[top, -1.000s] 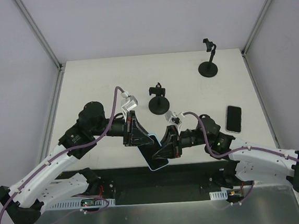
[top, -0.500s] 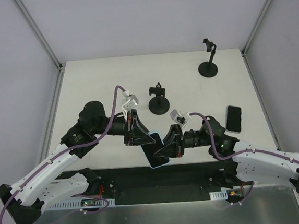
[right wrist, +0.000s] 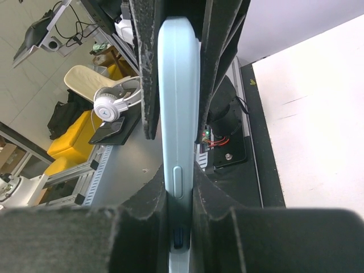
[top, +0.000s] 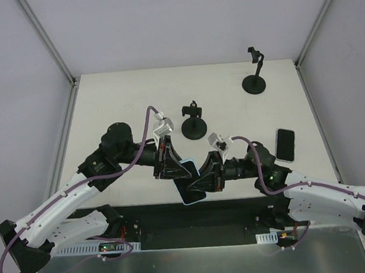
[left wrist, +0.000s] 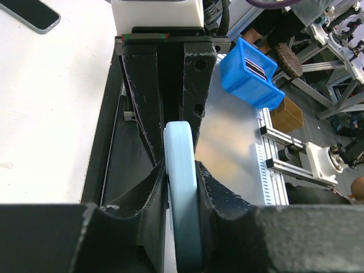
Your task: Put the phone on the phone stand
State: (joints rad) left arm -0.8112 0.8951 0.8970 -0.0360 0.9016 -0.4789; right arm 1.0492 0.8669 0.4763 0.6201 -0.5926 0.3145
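The matte cream table (top: 103,105) is the largest surface, a plain rectangle. Above its near edge, 2 white-shelled arms with black joints meet tip to tip.

The left gripper (top: 180,170) and right gripper (top: 196,185) are both black, wedge-shaped and rough-grained on the fingers. They face each other and both grasp 1 light-blue phone (top: 189,196). It is a slim slab with rounded corners and a smooth, soft-looking case, held off the table. In each wrist view its thin edge sits pinched between the 2 fingers, with pads pressed on both faces.

There are 2 phones in all. The second is a glossy black phone (top: 285,145), lying flat to the right of the right gripper, apart from it.

There are 2 black stands, each a round base with a thin post and clamp. The short stand (top: 194,126) is just beyond the grippers, and the tall stand (top: 255,72) is well beyond the right one.
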